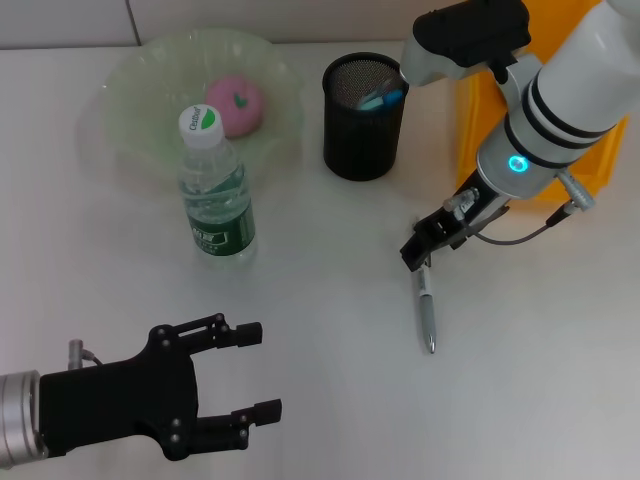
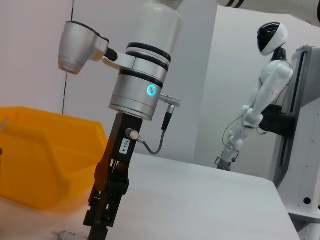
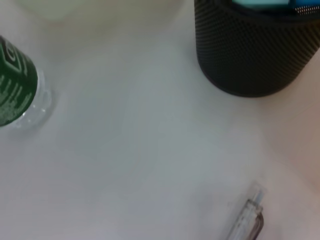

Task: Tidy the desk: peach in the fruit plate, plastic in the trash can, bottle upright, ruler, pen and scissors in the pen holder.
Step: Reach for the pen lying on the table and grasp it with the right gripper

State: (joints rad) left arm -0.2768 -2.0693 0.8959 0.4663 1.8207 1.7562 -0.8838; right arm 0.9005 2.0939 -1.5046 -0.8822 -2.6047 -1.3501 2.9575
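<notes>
the right end effector (image 1: 420,256) sits low over the tabletop (image 1: 330,350), its tip right at the upper end of the pen (image 1: 427,314), which lies flat and points away from it toward the robot. its fingers are still spread, not yet pinched on the pen (the right wrist view shows only the pen's clear end beside the holder). the pen looks like the item in hand, since it alone lies loose.

the pen holder (image 1: 364,117) stands near, behind the pen, with something blue already inside, so a short lift and carry should do.

further out, the bottle (image 1: 213,190) stands upright and the peach (image 1: 236,105) rests in the fruit plate (image 1: 130,110), both apparently settled. the yellow trash can (image 1: 478,120) sits behind the right arm.

the left end effector (image 1: 250,375) hovers spread at the near edge, idle.
</notes>
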